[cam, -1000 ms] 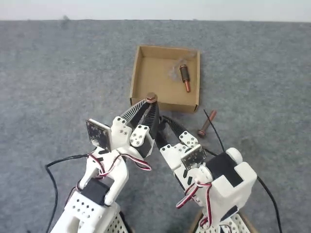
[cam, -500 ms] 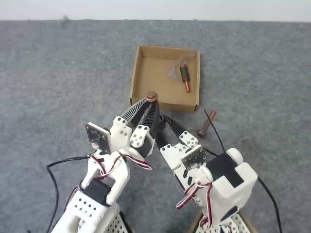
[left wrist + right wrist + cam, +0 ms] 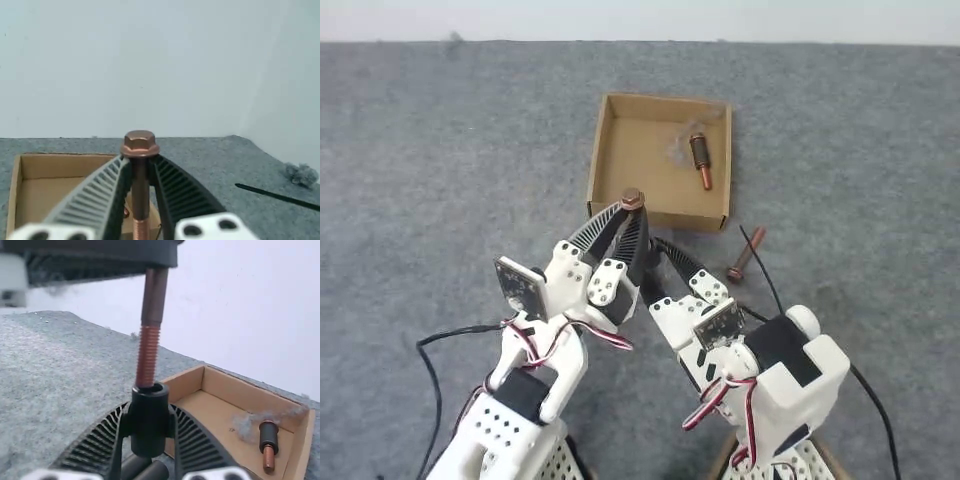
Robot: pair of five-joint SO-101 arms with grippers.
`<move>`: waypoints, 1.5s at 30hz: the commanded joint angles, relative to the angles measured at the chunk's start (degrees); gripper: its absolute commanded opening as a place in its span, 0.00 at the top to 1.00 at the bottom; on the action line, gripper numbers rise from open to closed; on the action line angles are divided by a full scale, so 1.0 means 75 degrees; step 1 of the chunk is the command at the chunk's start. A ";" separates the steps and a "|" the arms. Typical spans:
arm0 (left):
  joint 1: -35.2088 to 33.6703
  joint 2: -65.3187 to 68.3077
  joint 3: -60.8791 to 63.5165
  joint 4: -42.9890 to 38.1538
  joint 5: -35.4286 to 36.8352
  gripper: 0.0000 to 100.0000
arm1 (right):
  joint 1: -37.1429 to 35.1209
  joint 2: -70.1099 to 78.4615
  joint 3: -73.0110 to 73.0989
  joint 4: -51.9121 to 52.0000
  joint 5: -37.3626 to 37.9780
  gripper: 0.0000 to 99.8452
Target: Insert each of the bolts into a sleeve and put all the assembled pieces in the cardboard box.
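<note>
1. The left pincer (image 3: 630, 211) is clamped on a copper-coloured bolt (image 3: 139, 192), just in front of the near wall of the cardboard box (image 3: 630, 150). It holds the plain shank right under the hex head, which leaves the thread free.
2. The bolt's long axis is close to vertical, with the head up and the threaded end down. It looks rigid and fairly dense with a smooth shank, so the hold under the head suits it, and the flange should stop it sliding down through the fingers.
3. The right pincer (image 3: 149, 412) sits directly beneath and is closed around a black sleeve (image 3: 148, 395). The sleeve stands upright with its open bore facing up.
4. The bolt's tip meets the sleeve's mouth, though I cannot tell how far in it sits, if at all.
5. The sleeve looks stiff, light and round-walled, so it would probably twist or pop out under a skewed push. A mid-barrel hold like this one seems right, with both axes kept in line.
6. One assembled piece (image 3: 701, 160) lies inside the box near its right wall, lengthways front to back.
7. A loose bolt (image 3: 744, 256) lies on the grey worktop just right of the box's near corner. It lies at a slant with its head toward the arms.
</note>
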 commanded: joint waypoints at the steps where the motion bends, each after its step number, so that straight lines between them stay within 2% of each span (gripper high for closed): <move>1: 0.0035 0.0059 0.0006 -0.0551 -0.0059 0.99 | 0.0100 -0.0428 0.0199 -0.0064 -0.0105 0.99; 22: 0.0023 0.0059 -0.0006 -0.0656 -0.0059 0.99 | 0.0100 -0.0428 0.0199 -0.0064 -0.0105 0.99; 30: 0.0035 0.0094 -0.0475 -0.0610 -0.0047 0.99 | 0.0100 -0.0428 0.0199 -0.0064 -0.0105 0.99; 39: 0.0047 0.2204 -0.1846 -0.0656 -0.0035 0.99 | 0.0123 -0.0416 0.0199 -0.0064 -0.0105 0.99; 45: 0.0047 0.2333 -0.1670 -0.0668 -0.0035 0.99 | 0.0147 -0.0416 0.0199 -0.0064 -0.0105 0.99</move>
